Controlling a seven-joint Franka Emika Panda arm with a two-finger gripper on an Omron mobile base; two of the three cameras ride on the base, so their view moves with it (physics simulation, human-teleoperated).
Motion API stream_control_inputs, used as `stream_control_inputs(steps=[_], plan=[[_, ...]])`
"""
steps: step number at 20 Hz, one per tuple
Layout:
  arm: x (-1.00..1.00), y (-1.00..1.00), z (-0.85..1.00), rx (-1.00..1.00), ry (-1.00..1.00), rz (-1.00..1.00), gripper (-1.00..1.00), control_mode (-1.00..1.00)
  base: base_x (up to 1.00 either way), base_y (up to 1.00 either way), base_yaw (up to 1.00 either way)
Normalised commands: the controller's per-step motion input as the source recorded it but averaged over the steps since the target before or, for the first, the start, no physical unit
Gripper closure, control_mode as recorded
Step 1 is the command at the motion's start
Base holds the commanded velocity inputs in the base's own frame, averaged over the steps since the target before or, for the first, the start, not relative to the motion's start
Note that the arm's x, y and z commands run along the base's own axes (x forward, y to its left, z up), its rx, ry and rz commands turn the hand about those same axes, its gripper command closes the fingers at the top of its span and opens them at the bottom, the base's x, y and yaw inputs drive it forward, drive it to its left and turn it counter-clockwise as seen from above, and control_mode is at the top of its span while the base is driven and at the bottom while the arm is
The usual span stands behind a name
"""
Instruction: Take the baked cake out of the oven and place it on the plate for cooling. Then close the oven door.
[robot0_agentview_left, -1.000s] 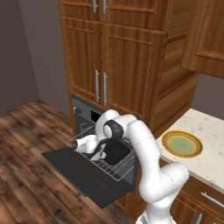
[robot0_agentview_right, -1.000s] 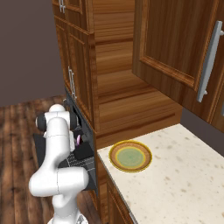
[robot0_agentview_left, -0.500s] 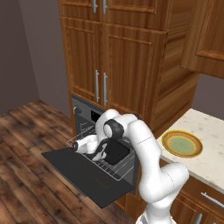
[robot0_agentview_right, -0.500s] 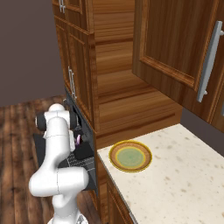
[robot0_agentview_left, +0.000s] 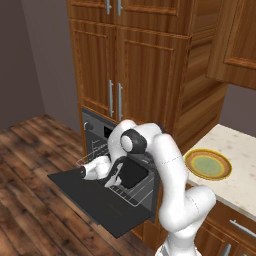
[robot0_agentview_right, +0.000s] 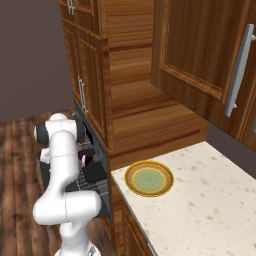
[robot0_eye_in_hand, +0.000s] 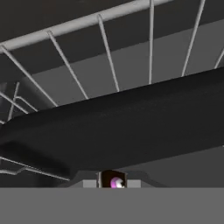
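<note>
The oven (robot0_agentview_left: 98, 130) stands open, its oven door (robot0_agentview_left: 92, 199) dropped flat and the wire rack (robot0_agentview_left: 142, 189) pulled out over it. A black baking tray (robot0_agentview_left: 131, 172) sits on the rack. My gripper (robot0_agentview_left: 115, 178) reaches low at the tray's left edge. In the hand view the gripper (robot0_eye_in_hand: 113, 182) is shut on the baked cake (robot0_eye_in_hand: 116, 181), a small brown piece with a pink spot, just in front of the tray's rim (robot0_eye_in_hand: 131, 127). From the right the cake's pink (robot0_agentview_right: 83, 160) shows beside the tray (robot0_agentview_right: 95, 171). The plate (robot0_agentview_left: 208, 165) (robot0_agentview_right: 148, 178) lies bare on the counter.
A speckled pale counter (robot0_agentview_left: 240, 172) (robot0_agentview_right: 205, 205) runs to the right of the oven. Tall wooden cabinet doors (robot0_agentview_left: 135, 75) rise above the oven. An upper cabinet (robot0_agentview_right: 210, 55) hangs over the counter. Dark wood floor (robot0_agentview_left: 30, 165) spreads to the left.
</note>
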Motion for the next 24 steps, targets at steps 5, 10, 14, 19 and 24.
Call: stream_control_inputs(steps=[5,10,14,19,24], plan=[[-0.8,-0.01,0.63,0.0,-0.02,0.0,1.0,-1.0,0.0,0.0,0.0],[-0.75,0.0,0.68,0.0,-0.08,0.0,1.0,-1.0,0.0,0.0,0.0],[-0.71,-0.09,0.8,0.0,-0.11,0.0,1.0,-1.0,0.0,0.0,0.0],[-0.71,-0.28,0.87,0.0,-0.03,0.0,1.0,-1.0,0.0,0.0,0.0],[-0.74,-0.44,0.87,0.0,0.0,0.0,1.0,-1.0,0.0,0.0,0.0]])
